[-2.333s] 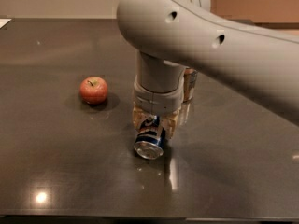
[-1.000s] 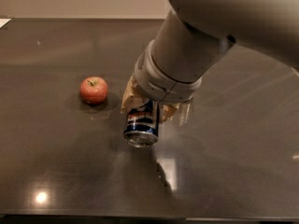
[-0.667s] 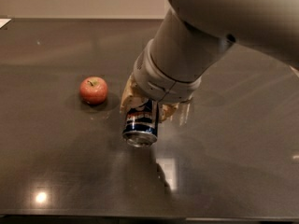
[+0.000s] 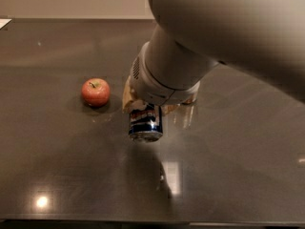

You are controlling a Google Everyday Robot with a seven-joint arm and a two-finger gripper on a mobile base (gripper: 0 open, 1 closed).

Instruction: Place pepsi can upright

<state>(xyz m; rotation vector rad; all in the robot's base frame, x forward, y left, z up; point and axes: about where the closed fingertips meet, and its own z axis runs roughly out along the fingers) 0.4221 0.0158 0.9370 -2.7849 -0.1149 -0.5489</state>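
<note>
The pepsi can is dark blue with red-and-white graphics and a silver end. It hangs nearly upright under my wrist, its silver bottom rim in the air above the dark table. My gripper is shut on the can's upper part, with one finger on each side. The big grey arm hides the can's top and most of the fingers.
A red apple sits on the table to the left of the can, apart from it. The table's front edge runs along the bottom of the view. A white object corner shows at the far left edge.
The can has turned from tilted with its end toward the camera to nearly upright. The arm has swung up and closer to the camera, covering more of the view.
</note>
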